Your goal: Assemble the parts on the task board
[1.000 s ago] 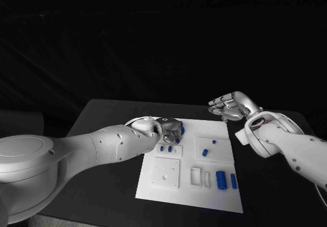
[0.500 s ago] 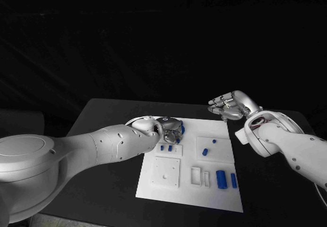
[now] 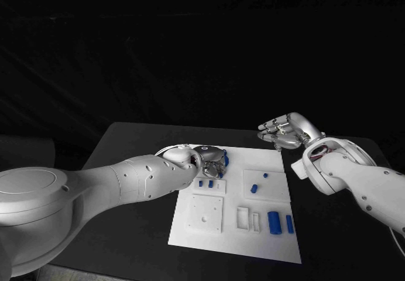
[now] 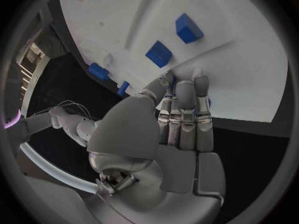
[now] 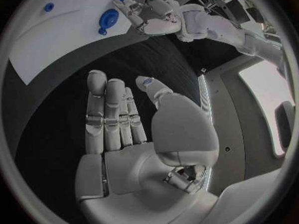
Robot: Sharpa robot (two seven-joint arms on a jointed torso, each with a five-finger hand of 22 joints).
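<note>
The white task board (image 3: 236,237) lies in the middle of the table. My left hand (image 3: 209,160) rests on its far left corner, fingers together and tips down on the board (image 4: 236,59). They press on a blue part (image 3: 220,170) that is mostly hidden under them. Two small blue parts (image 3: 205,184) stand in a holder just beside that hand, also seen as blocks (image 4: 159,54). More blue parts lie at the board's middle right (image 3: 254,188) and near right (image 3: 273,222). My right hand (image 3: 287,132) hangs above the far right corner, holding nothing, fingers straight (image 5: 134,134).
White raised holders (image 3: 206,212) and slotted blocks (image 3: 243,217) sit on the board's near half. The black table (image 3: 126,146) reaches out on both sides of the board. A round blue part (image 5: 109,19) sits on the board near my left hand (image 5: 149,12).
</note>
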